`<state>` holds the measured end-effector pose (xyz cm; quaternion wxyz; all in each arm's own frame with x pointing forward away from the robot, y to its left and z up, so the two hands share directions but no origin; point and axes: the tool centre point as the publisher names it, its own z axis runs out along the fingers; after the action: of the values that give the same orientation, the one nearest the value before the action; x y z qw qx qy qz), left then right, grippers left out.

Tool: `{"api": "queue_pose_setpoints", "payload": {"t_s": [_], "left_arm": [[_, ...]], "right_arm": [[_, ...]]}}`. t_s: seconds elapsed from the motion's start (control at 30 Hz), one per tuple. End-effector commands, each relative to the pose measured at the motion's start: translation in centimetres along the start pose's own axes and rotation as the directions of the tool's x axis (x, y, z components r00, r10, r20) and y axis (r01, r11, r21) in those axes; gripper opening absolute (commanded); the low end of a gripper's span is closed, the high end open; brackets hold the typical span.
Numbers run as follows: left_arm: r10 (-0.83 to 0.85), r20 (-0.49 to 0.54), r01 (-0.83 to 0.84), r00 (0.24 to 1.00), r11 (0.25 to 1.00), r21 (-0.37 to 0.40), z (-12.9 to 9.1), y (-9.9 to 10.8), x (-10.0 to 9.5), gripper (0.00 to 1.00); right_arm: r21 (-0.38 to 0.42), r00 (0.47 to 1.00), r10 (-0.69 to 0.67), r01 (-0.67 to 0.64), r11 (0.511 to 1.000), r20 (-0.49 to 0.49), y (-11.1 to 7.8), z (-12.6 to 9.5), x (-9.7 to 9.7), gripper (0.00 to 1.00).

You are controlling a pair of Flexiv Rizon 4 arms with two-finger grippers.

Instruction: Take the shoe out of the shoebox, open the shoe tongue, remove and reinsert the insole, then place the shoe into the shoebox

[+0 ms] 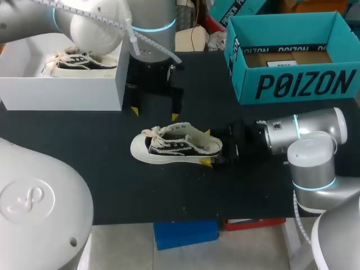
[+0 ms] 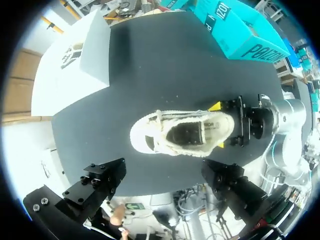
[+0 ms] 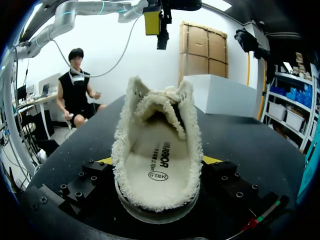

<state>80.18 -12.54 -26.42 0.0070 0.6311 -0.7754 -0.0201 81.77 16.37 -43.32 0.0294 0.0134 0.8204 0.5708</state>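
In the head view we see the shoe standing on its sole in the middle of the black desk. Its toe points left and its heel points right, and it is outside both boxes. Our right tool comes in from the right and is clenched on the heel, with one yellow tip touching the far side and one touching the near side. The right wrist view shows this grasp from very close. It is the only view that looks along the inside of the shoe, where the pale insole lies flat with some small print on it. The left wrist view looks down on the shoe from above and shows the opening, and also the laces, which the right wrist view hardly shows. Our left tool is released and holds nothing. It hangs over the desk just on the far side of the shoe, with its fingers wide apart. In its own view only the black finger bodies show. The head view also shows the open teal shoebox at the far right. At the far left is a white box with a second shoe inside, partly covered by our left arm.
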Motion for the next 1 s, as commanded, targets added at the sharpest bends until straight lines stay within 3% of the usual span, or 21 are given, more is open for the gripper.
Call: {"api": "queue_pose_setpoints", "payload": {"t_s": [0.03, 0.17, 0.5, 0.73, 1.0], "left_arm": [[-0.002, 0.222, -0.005, 0.975, 0.999, 0.033, 1.4, -0.7, 3.4, 1.00], [0.008, 0.256, -0.022, 0.967, 0.998, 0.053, 2.1, -1.3, 5.0, 1.00], [-0.038, 0.408, 0.041, 0.912, 0.999, 0.001, 5.1, -2.5, 7.6, 1.00], [-0.049, 0.491, 0.070, 0.870, 0.997, -0.024, 7.2, -2.4, 7.7, 1.00], [-0.053, 0.552, 0.094, 0.832, 0.994, -0.046, 8.9, -1.9, 6.3, 1.00]], "right_arm": [[0.001, 1.000, 0.001, -0.001, 1.000, 0.002, -0.1, 0.3, 0.0, 0.00], [0.001, 1.000, 0.001, -0.001, 1.000, 0.002, -0.1, 0.3, 0.0, 0.00], [0.001, 1.000, 0.001, -0.001, 1.000, 0.002, -0.1, 0.3, 0.0, 0.00], [0.001, 1.000, 0.001, -0.001, 1.000, 0.002, -0.1, 0.3, 0.0, 0.00], [0.001, 1.000, 0.001, -0.001, 1.000, 0.002, -0.1, 0.3, 0.0, 0.00]]}}
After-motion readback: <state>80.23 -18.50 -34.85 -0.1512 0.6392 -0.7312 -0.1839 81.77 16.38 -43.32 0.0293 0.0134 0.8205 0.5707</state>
